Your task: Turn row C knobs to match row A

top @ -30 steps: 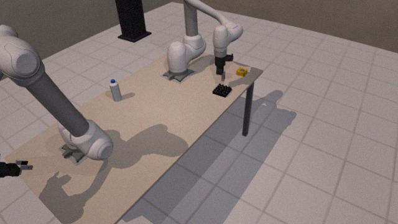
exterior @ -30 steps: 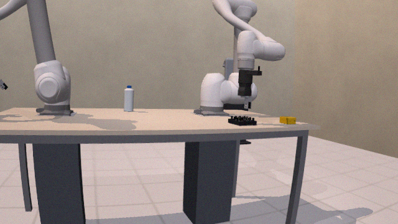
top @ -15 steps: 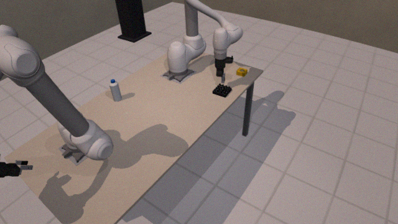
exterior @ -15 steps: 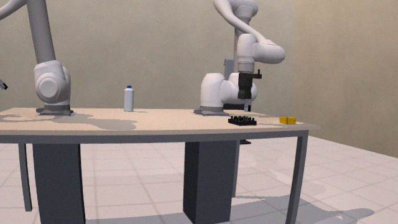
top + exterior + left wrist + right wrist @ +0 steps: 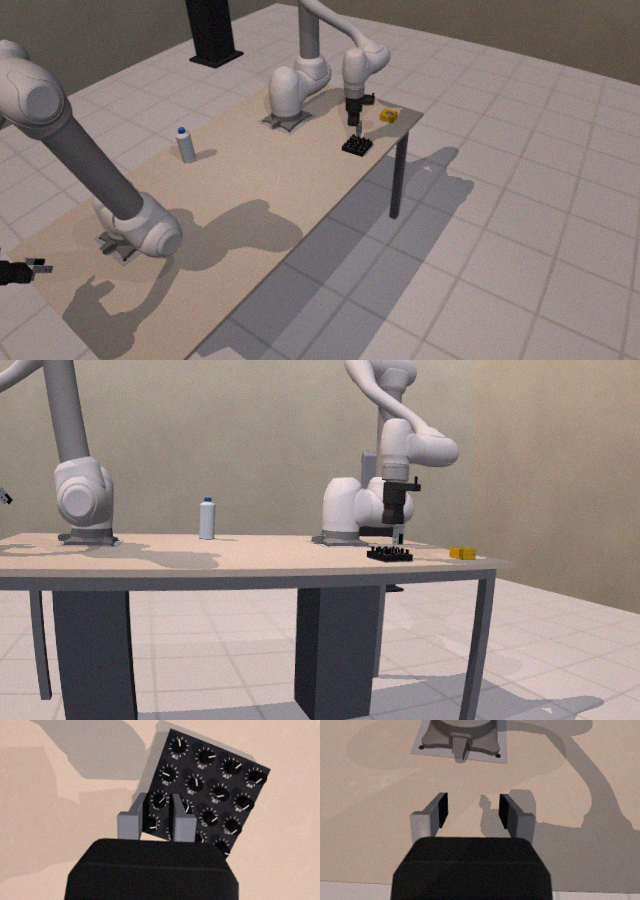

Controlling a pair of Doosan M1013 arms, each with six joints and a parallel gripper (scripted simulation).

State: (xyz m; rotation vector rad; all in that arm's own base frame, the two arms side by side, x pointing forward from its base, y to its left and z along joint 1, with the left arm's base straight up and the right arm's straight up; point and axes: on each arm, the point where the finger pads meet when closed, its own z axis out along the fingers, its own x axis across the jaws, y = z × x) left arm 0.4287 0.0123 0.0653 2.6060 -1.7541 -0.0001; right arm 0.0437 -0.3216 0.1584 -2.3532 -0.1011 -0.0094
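Grey-fingered, the left gripper (image 5: 358,133) (image 5: 398,543) (image 5: 158,805) stands partly open, clenching nothing, above the black knob box (image 5: 357,146) (image 5: 390,555) (image 5: 181,760). Knob C1 (image 5: 159,800) shows in the gap, though its height below the tips is hard to judge. Farther out lie a yellow block (image 5: 389,116) (image 5: 463,553), then a blue-capped bottle (image 5: 186,146) (image 5: 207,520); well apart, the right gripper (image 5: 42,265) (image 5: 6,496) (image 5: 473,803) gapes wide, released.

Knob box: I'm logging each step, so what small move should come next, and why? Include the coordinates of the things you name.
I'd probably lower the left end effector (image 5: 359,134) (image 5: 398,543) (image 5: 158,805) around the first row C knob (image 5: 159,802): its open fingers hover above the box (image 5: 357,146) (image 5: 390,556) (image 5: 204,771), lined up on either side, and its mark points differently from the first row A knob's (image 5: 179,747).
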